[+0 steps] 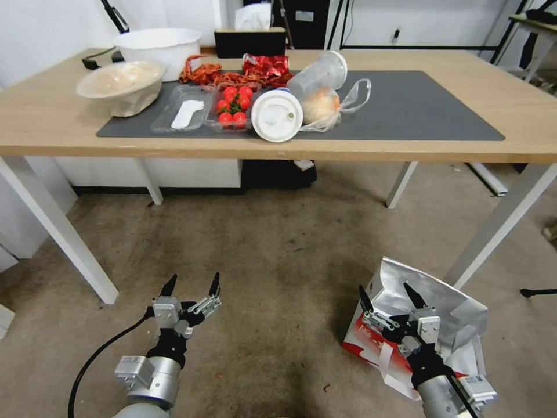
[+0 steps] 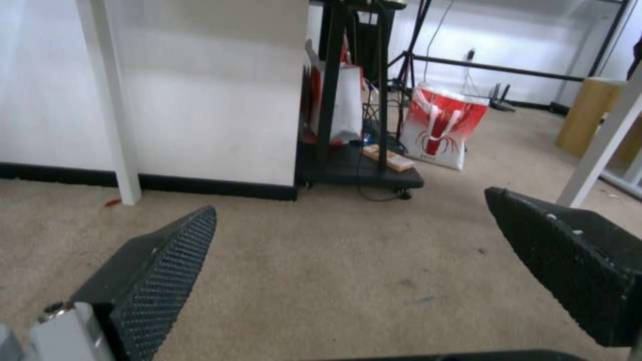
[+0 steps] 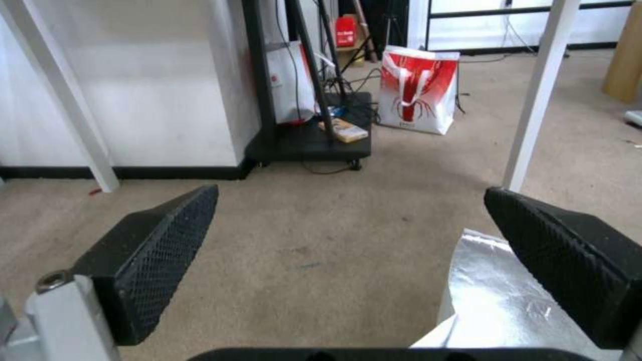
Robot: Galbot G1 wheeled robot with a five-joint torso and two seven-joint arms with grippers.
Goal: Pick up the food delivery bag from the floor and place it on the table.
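The food delivery bag (image 1: 449, 305) lies on the brown floor (image 1: 278, 255) at the lower right, beside a table leg. Its silver foil lining gapes upward, and a red side panel and a white strap handle show. My right gripper (image 1: 386, 290) hangs open just above the bag's near left edge, holding nothing. In the right wrist view the foil (image 3: 495, 296) sits under one finger of the right gripper (image 3: 352, 190). My left gripper (image 1: 194, 278) is open over bare carpet at the lower left, as the left wrist view confirms (image 2: 351, 200). The light-wood table (image 1: 406, 152) spans the top.
On the grey mat (image 1: 418, 107) stand bowls, a tomato tray (image 1: 232, 107), an overturned lidded cup (image 1: 278, 113) and a bagged bun (image 1: 322, 107). White table legs (image 1: 58, 232) (image 1: 499, 223) flank the floor area. A second red-white bag (image 3: 418, 90) and a black cart (image 3: 308, 143) stand farther back.
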